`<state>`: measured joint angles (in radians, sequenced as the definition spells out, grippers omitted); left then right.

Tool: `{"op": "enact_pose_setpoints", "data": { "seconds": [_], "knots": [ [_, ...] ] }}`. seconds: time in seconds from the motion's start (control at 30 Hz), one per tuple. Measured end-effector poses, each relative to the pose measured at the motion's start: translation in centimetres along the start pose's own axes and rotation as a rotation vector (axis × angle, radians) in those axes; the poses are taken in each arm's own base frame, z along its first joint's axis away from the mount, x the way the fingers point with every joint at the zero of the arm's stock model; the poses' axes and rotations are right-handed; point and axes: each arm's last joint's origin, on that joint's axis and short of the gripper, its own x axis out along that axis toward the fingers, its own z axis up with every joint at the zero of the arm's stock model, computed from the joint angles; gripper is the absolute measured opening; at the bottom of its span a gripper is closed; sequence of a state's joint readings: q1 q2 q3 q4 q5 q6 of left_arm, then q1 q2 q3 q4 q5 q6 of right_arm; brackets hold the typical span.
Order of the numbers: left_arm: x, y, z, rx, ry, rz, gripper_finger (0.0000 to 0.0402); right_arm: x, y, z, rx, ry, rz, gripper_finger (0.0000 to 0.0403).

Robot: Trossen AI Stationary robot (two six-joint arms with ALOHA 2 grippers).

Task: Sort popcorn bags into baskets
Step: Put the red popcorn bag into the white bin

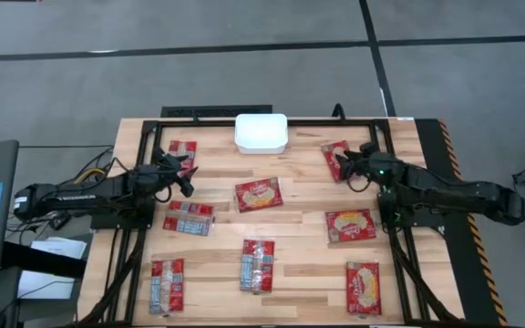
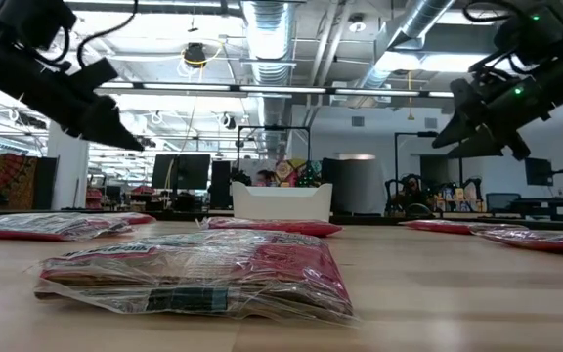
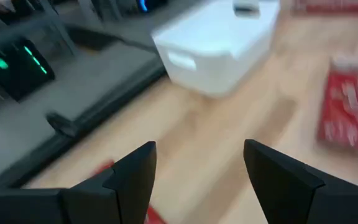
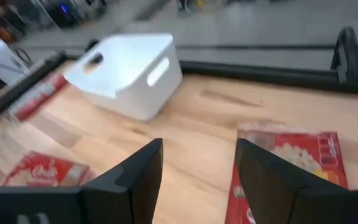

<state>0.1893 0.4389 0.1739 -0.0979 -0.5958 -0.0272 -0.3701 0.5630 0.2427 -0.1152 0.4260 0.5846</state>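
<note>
eight bags point(image 2: 194, 274) lie on the table point(image 1: 303, 223), none visible in the bin point(image 1: 261, 132); left gripper point(image 1: 182, 173) and right gripper point(image 1: 346, 169) hover open, empty.

Overhead looks straight down; low view level at tabletop; both show bin point(image 1: 261, 132).

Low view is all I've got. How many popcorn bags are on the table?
Observer: Eight popcorn bags show from above, spread flat and apart.
Operator: Anything in the basket?
Observer: From above, no red shows inside the white basket.
Operator: Are the grippers carrying anything?
Observer: No. In the wrist views the left gripper and the right gripper are both open with nothing between the fingers.
</note>
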Motion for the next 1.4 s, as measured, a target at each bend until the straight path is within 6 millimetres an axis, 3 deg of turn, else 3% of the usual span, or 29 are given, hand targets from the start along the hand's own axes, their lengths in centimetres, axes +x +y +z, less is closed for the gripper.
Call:
{"op": "enact_pose_setpoints", "data": {
  "seconds": [0.13, 0.3, 0.67, 0.83, 0.97, 1.17, 1.3, 1.4],
  "knots": [
    [-0.2, -0.2, -0.4, -0.015, 0.218, -0.078, 0.0233, 0.4, 0.8, 0.6, -0.003, 0.006, -0.015, 0.0218],
    [0.6, -0.8, -0.6, -0.061, 0.324, -0.075, 0.0233, 1.3, 1.6, 0.9, 0.015, -0.039, -0.004, 0.0209],
    [3.3, -0.1, -3.2, -0.041, 0.618, 0.221, 0.0233, 3.0, 2.7, -0.6, -0.028, 0.027, 0.001, 0.0205],
    [4.6, 0.3, -3.9, -0.044, 0.686, 0.216, 0.0229, 3.6, 2.7, -1.4, -0.056, 0.071, -0.019, 0.0202],
    [5.5, 0.7, -4.4, -0.051, 0.739, 0.179, 0.018, 3.9, 3.0, -1.7, -0.062, 0.078, -0.012, 0.0195],
    [6.7, 1.4, -5.1, -0.097, 0.791, 0.181, 0.0026, 4.2, 3.5, -1.7, -0.049, 0.049, 0.023, 0.0184],
    [6.9, 1.4, -4.4, -0.117, 0.785, 0.157, 0.001, 4.2, 4.0, -1.1, -0.014, 0.004, 0.081, 0.0176],
    [7.1, 1.0, -2.2, -0.125, 0.734, 0.058, 0.0002, 4.1, 4.7, -0.6, -0.02, -0.016, 0.192, 0.017]
  ]
}}
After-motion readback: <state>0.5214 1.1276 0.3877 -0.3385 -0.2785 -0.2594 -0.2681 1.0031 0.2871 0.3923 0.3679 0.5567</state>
